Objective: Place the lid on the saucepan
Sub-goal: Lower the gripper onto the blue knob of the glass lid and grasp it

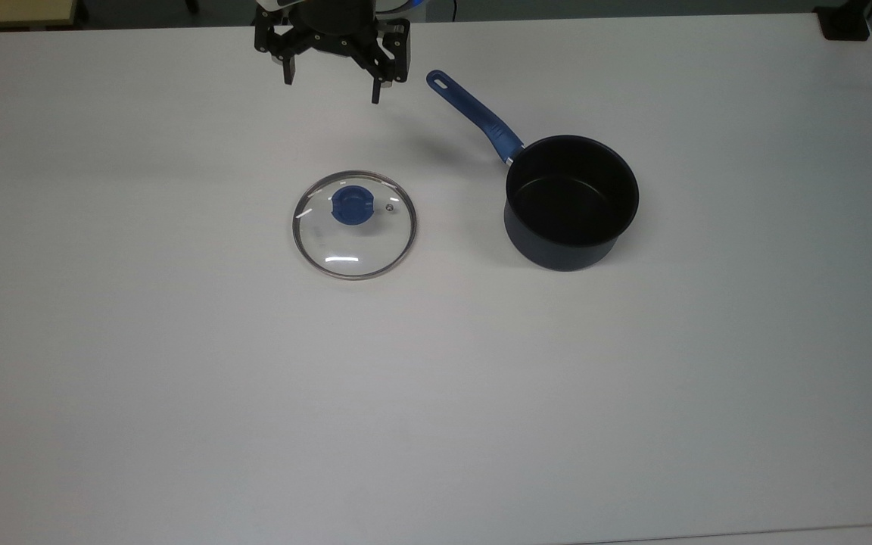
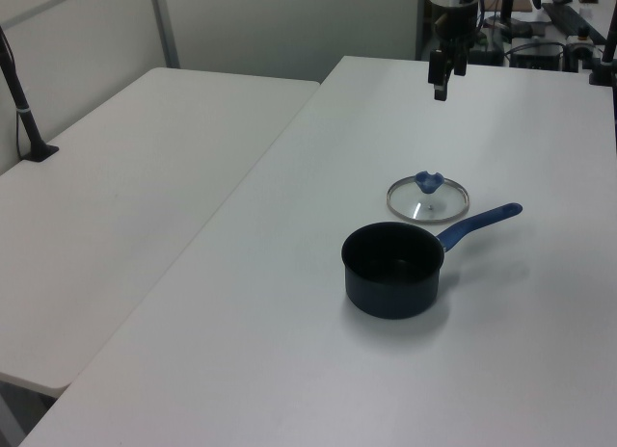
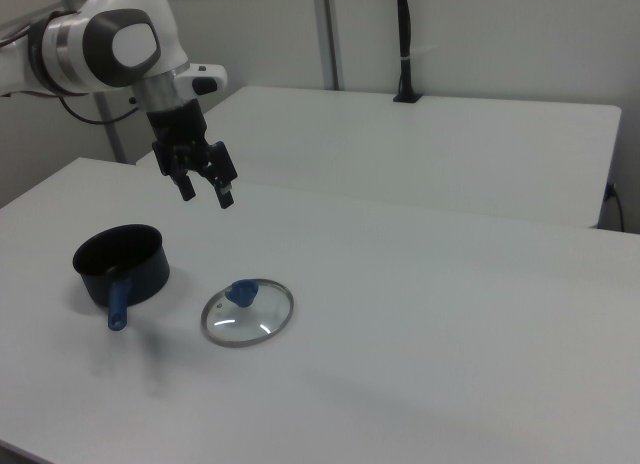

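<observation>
Arm: the Panda arm (image 3: 110,46) is reaching in from the right view's upper left, its wrist pointing downward over the white table (image 1: 179,378).
Gripper: the gripper (image 1: 332,87) is hanging in the air at the top view's upper edge, its two fingers spread wide apart and gripping nothing (no contact with lid or pan in the three views).
Gripper position: it is sitting well above the table, beyond the lid toward the top view's top edge.
Lid: the lid (image 1: 354,225) is lying flat on the table with its blue knob (image 1: 353,205) facing up, left of the saucepan in the top view and clearly apart from it.
Saucepan: the saucepan (image 1: 571,201) is standing upright and uncovered, its black inside showing.
Handle: the long blue handle (image 1: 474,114) is pointing toward the top view's upper left, its end lying near the gripper's side of the table.
</observation>
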